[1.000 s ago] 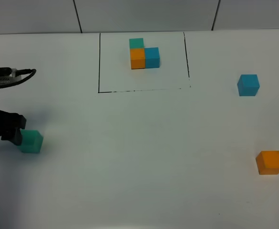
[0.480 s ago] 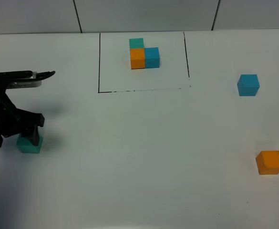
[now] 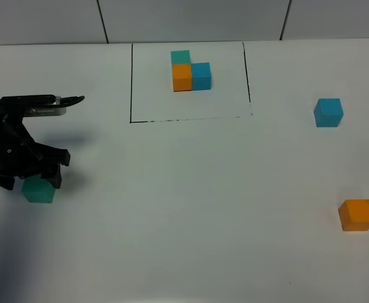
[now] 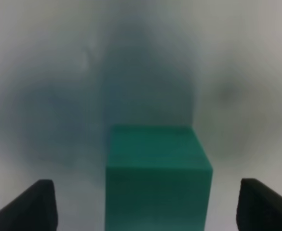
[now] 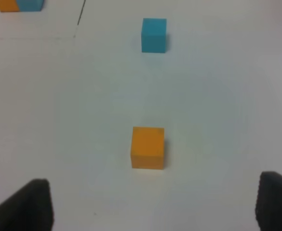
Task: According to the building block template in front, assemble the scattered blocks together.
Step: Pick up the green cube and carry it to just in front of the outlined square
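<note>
The template (image 3: 190, 71), a teal, orange and blue trio, sits inside a black drawn rectangle at the back middle. A loose teal-green cube (image 3: 38, 190) lies at the left. My left gripper (image 3: 36, 180) is over it, open, with the cube (image 4: 157, 175) between its two fingers (image 4: 34, 207) and a gap on each side. A loose blue cube (image 3: 328, 112) lies at the right and a loose orange cube (image 3: 356, 214) lies nearer the front right. In the right wrist view the orange cube (image 5: 148, 147) and the blue cube (image 5: 154, 34) lie ahead of my open right gripper (image 5: 155, 211).
The white table top (image 3: 190, 208) spans the whole view, with a grey wall behind. A black cable arm part (image 3: 42, 104) juts out above the left gripper. The template's corner shows in the right wrist view (image 5: 20, 5).
My left arm has moved right and come over the teal-green cube, which has stayed where it was. The blue and orange cubes have not moved.
</note>
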